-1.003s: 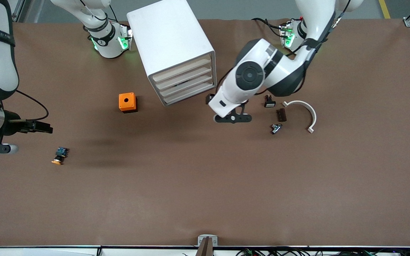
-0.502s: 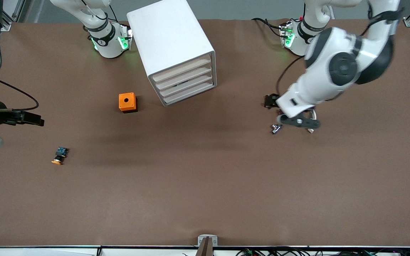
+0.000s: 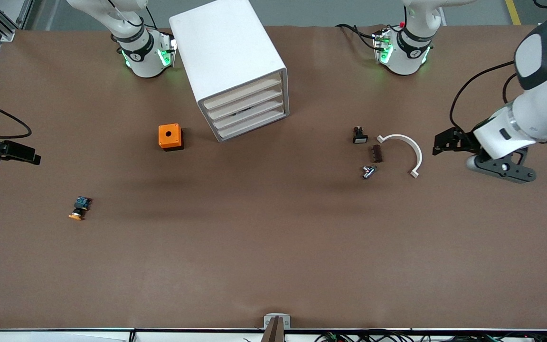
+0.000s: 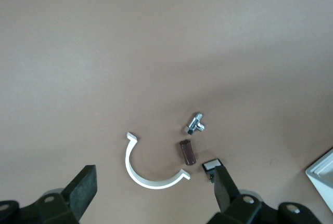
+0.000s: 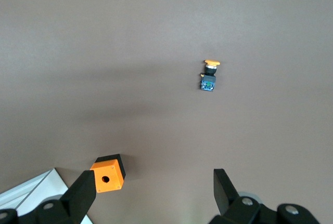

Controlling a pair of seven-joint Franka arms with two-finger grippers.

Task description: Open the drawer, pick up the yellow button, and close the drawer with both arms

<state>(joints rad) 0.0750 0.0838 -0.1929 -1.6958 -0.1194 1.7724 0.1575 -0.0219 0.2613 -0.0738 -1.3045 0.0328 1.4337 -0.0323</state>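
Note:
The white cabinet (image 3: 228, 52) has all its beige-fronted drawers pushed in, and the uppermost drawer (image 3: 244, 93) is shut. The button (image 3: 80, 208) lies on its side on the bare table, toward the right arm's end and nearer the front camera than the orange box (image 3: 170, 137). In the right wrist view the button (image 5: 209, 76) lies well away from my open, empty right gripper (image 5: 153, 190). That right gripper (image 3: 29, 155) hangs at the table's edge at its own end. My left gripper (image 3: 440, 144) is open and empty, over the table beside a white curved clip (image 3: 409, 149).
Small parts lie toward the left arm's end: the white clip (image 4: 151, 172), a brown piece (image 4: 188, 152), a metal fitting (image 4: 195, 124) and a black part with a white face (image 4: 210, 165). The orange box (image 5: 108, 173) stands beside the cabinet.
The left arm swung away from in front of the cabinet, past the small parts, toward its own end. The right gripper drew back toward the table's edge. Drawers and button stayed put.

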